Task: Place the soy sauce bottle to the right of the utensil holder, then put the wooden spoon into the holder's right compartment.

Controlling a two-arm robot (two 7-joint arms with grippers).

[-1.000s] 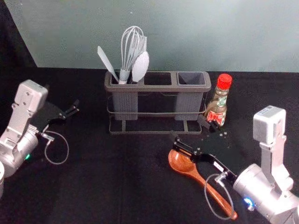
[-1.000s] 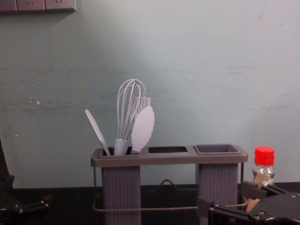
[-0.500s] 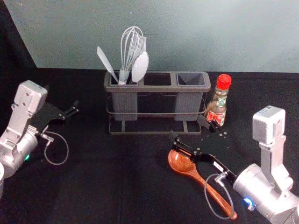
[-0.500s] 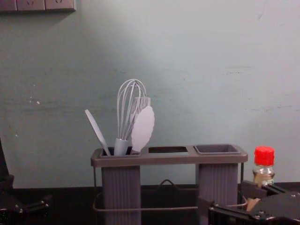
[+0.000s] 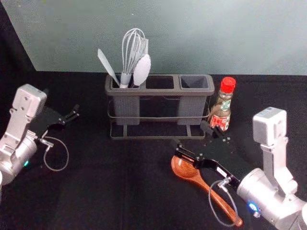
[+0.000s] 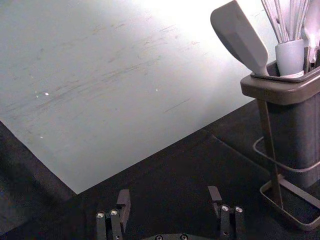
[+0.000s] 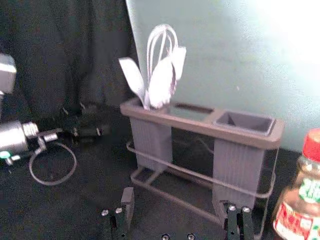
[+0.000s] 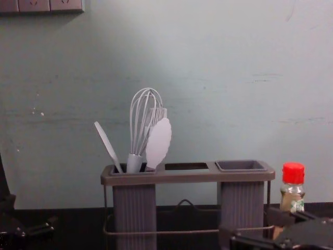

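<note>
The utensil holder (image 5: 160, 90) stands at the middle back. The red-capped soy sauce bottle (image 5: 222, 108) is upright close beside its right end; in the chest view the bottle (image 8: 293, 195) is partly hidden low down by the right gripper. My right gripper (image 5: 192, 135) is open in front of the holder's right part, over the bowl end of the wooden spoon (image 5: 201, 181), which lies slanting on the table. Nothing is between the fingers of the right gripper (image 7: 174, 200) in its wrist view. My left gripper (image 5: 61, 101), also seen as the left gripper (image 6: 169, 196), is parked open at the left.
A whisk (image 5: 130, 52), a spatula (image 5: 108, 66) and other pale utensils stand in the holder's left compartment. Its right compartment (image 5: 194, 82) has nothing in it. The wall (image 5: 201, 33) rises behind the black-covered table (image 5: 96, 191).
My right gripper has shifted slightly, sitting a little lower in the chest view. The whole head view has moved by a small amount. Bottle and spoon lie as before.
</note>
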